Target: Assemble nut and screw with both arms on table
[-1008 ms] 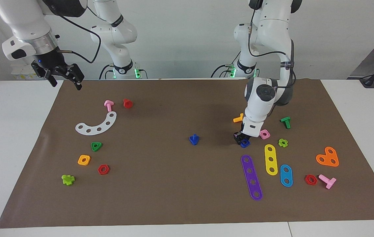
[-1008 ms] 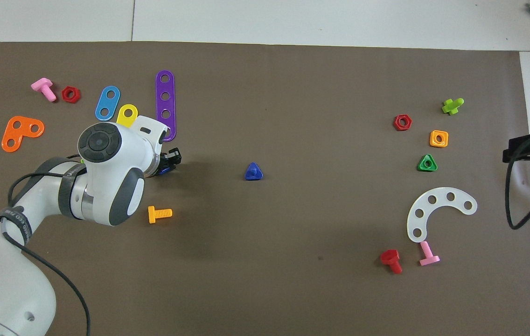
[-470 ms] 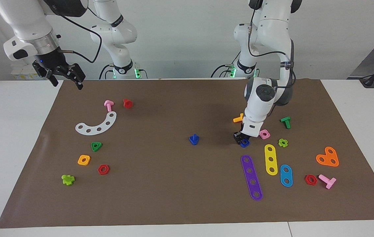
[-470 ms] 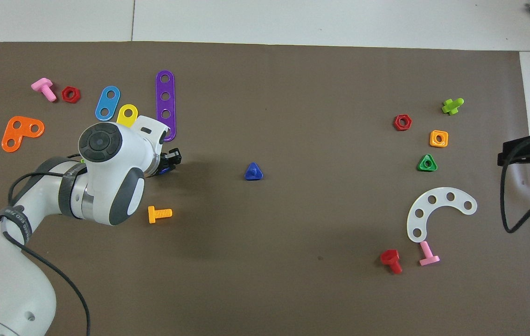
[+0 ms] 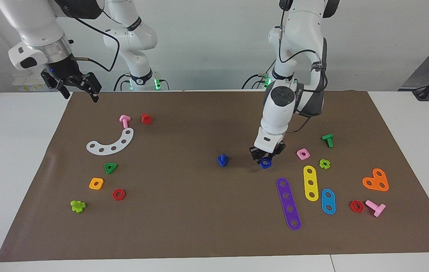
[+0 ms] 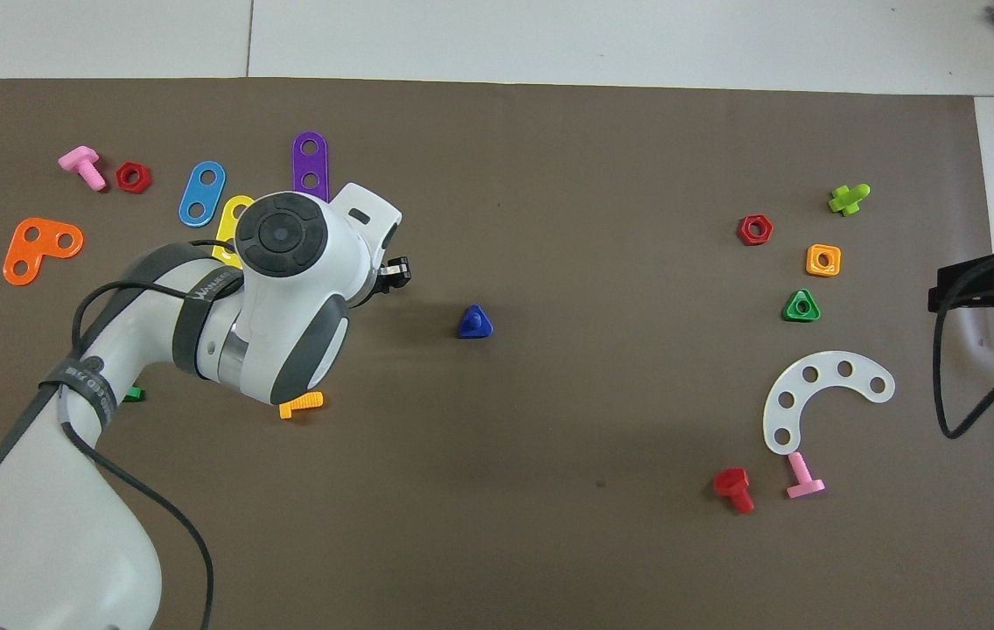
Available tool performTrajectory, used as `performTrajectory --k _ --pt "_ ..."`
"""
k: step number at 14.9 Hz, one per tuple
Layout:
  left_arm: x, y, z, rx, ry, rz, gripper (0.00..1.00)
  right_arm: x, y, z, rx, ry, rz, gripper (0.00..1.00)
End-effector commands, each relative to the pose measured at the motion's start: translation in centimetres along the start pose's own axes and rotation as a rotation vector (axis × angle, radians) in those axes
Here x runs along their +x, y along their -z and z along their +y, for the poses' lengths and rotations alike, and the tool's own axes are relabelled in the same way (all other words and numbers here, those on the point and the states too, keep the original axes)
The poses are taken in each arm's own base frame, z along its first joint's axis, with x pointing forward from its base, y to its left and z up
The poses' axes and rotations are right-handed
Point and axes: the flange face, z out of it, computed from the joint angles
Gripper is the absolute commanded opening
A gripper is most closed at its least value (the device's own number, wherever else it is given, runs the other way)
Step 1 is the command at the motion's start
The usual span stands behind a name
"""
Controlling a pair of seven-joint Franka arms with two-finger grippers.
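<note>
I see a white curved strip (image 5: 110, 143) as landmark: pink bolt (image 5: 124, 120) and red bolt (image 5: 146, 118) just nearer the robots; green triangular nut (image 5: 110, 167), orange square nut (image 5: 96, 183), red hex nut (image 5: 118, 194), lime cross piece (image 5: 78, 206) farther out.

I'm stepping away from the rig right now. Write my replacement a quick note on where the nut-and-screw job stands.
Left gripper: shut on the blue nut, carrying it low over the mat, short of the screw.
Right gripper: jaws open, empty, waiting over the mat's edge at the right arm's end.
Blue screw: stands head down at mid-mat, untouched.
Done: nut picked up.
Left: grasp the screw, join the two.
</note>
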Motion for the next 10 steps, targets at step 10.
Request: performTrajectory --k 10 --pt "-5.2 0.6 10.7 -0.037 -0.113 -0.052 0.00 -0.4 0.2 0.1 0.005 0.002 -0.010 1.00"
